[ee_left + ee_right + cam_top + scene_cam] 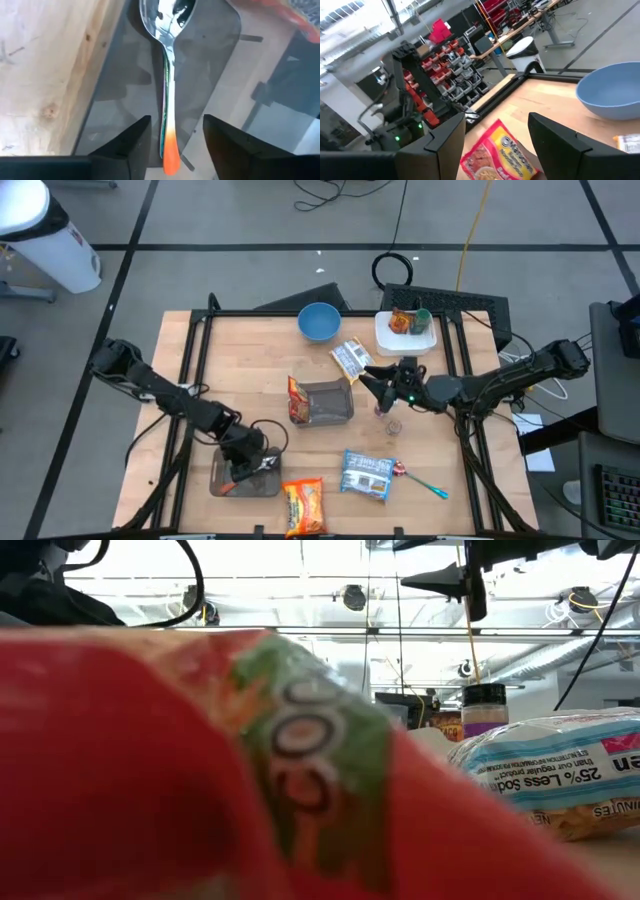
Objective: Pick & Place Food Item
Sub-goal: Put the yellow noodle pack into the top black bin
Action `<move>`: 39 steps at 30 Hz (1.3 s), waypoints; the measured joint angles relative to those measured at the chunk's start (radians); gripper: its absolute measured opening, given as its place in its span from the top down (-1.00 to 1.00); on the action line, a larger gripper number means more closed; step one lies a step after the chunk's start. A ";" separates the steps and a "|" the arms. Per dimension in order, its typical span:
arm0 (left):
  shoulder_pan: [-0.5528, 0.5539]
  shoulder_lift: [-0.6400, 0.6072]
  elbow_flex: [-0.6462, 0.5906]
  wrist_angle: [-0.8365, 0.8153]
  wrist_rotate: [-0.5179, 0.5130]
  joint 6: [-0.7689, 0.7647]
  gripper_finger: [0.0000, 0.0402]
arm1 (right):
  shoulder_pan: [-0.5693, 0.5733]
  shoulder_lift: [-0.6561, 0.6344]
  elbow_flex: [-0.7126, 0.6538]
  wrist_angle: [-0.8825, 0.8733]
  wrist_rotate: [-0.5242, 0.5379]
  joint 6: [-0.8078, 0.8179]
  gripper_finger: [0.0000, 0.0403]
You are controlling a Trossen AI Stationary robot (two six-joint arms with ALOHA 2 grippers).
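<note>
Smoked-grey and see-through, a small tray (130, 75) lies at the near left of the wooden table (250, 350), and a metal spoon (168, 75) with an orange-tipped handle rests in it. The left gripper (175, 142) hangs directly over that tray; its two dark fingers (129, 142) stand apart on either side of the handle tip without touching it, so the spoon lies free. An orange-red noodle packet (303, 506) sits just beside the tray at the table's near edge, with a blue-and-white packet (366, 474) next to it. A second clear tray (330, 402) lies mid-table with another red noodle packet (297, 402) against its left side. The right gripper (497, 137) is raised above the table just right of that middle tray, fingers spread and holding nothing, looking toward the red packet and a blue bowl (319, 322) at the far edge. A small jar (484, 708) stands below the right arm. A white container (407, 332) with food items stands at the far right.
</note>
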 joint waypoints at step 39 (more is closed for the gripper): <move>0.001 -0.729 0.028 0.726 -0.960 0.666 0.22 | -0.110 0.000 0.000 -0.025 0.021 0.161 -0.04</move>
